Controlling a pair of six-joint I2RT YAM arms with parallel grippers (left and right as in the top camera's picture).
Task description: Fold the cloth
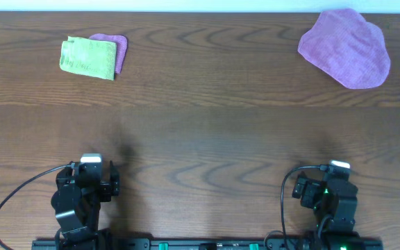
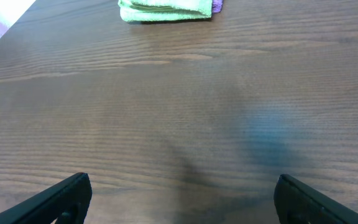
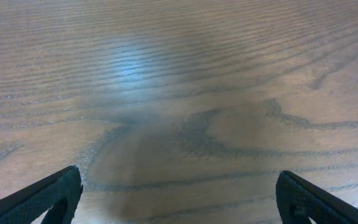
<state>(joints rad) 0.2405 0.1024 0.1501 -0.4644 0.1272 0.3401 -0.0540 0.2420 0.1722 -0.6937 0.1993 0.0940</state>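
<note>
One purple cloth (image 1: pixel 344 48), one green cloth (image 1: pixel 87 57), another purple cloth (image 1: pixel 119 52) beneath

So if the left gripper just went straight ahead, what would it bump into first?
Probably the folded green cloth, after a stretch of bare table. The left gripper points roughly at it.

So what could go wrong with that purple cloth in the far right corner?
The cloth lies rumpled at the far right, a long stretch from the left gripper and right gripper, so a pinch might catch only a bunched layer. Also, a second purple cloth peeks from under the green cloth; it could be grabbed by mistake.
</note>
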